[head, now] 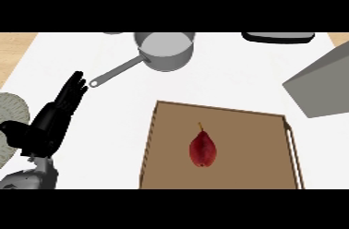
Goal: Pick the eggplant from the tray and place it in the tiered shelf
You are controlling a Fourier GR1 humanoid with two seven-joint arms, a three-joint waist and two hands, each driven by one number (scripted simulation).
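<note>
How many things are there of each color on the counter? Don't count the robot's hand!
Red: 1, the eggplant
Brown: 1, the tray
Grey: 3, the pot, the shelf and a round thing partly seen at the far edge
Black: 1, a flat thing at the far edge
Speckled: 1, a plate
Total: 7

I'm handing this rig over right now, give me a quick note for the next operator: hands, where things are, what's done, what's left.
Left hand: open, resting at the view's left, holding nothing.
Right hand: not in view.
Eggplant: lying untouched near the middle of the brown tray.
Grey slab at the right edge may be the shelf; cannot tell.
Done: nothing yet.
Left: grasp the eggplant, lift it, place it in the shelf.
</note>
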